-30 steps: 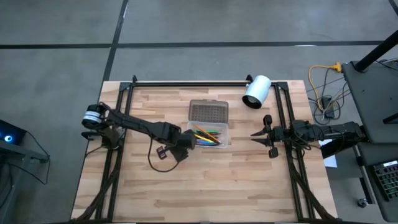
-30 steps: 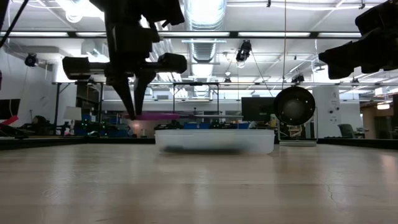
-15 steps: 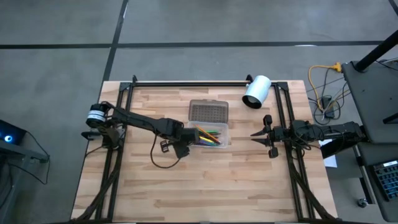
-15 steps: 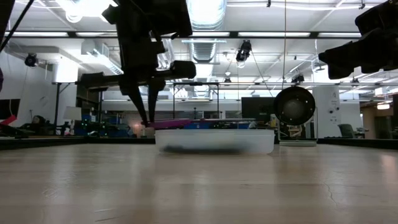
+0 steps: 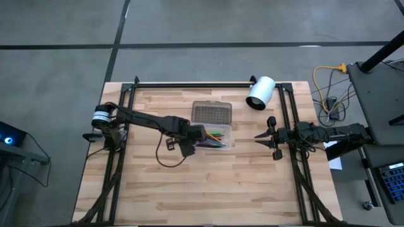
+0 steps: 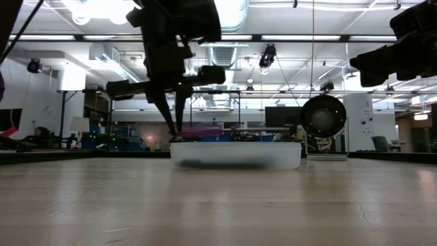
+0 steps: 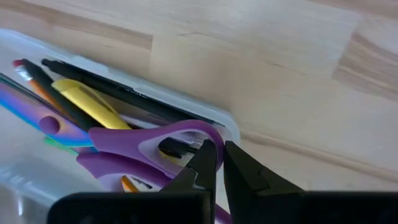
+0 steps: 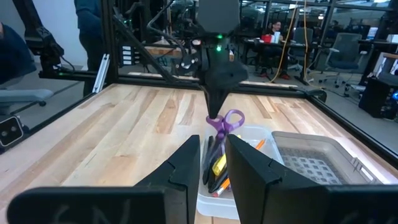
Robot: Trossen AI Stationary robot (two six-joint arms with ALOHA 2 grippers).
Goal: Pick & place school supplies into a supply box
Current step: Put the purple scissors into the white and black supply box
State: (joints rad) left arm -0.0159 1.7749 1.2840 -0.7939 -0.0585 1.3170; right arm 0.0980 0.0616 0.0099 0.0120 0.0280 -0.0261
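**Scissors carried over the box and held above the pens**

Over the last second the left gripper [image 5: 197, 133] has travelled from the bare wood beside the clear rectangular plastic supply box [image 5: 230, 144] to a spot over the box's near end, and in the low view its tips stay near the height of the rim. Its fingers are pressed together, pinching one loop of the small purple-handled scissors [image 7: 140, 146]. The scissors now hang above the tray, their blades held above the yellow, black and green pens and pencils [image 5: 214, 136] already gathered there. The box's grey dotted translucent lid [image 5: 211, 113] lies open, just behind the tray.

The right gripper [image 5: 265, 137] waits well apart at the table's right edge, jaws partly spread and holding nothing.

The placement looks nearly finished: what remains is probably to lower the scissors, let go of the handle and lift clear. No loose supplies show on the wooden table [image 5: 208, 189].
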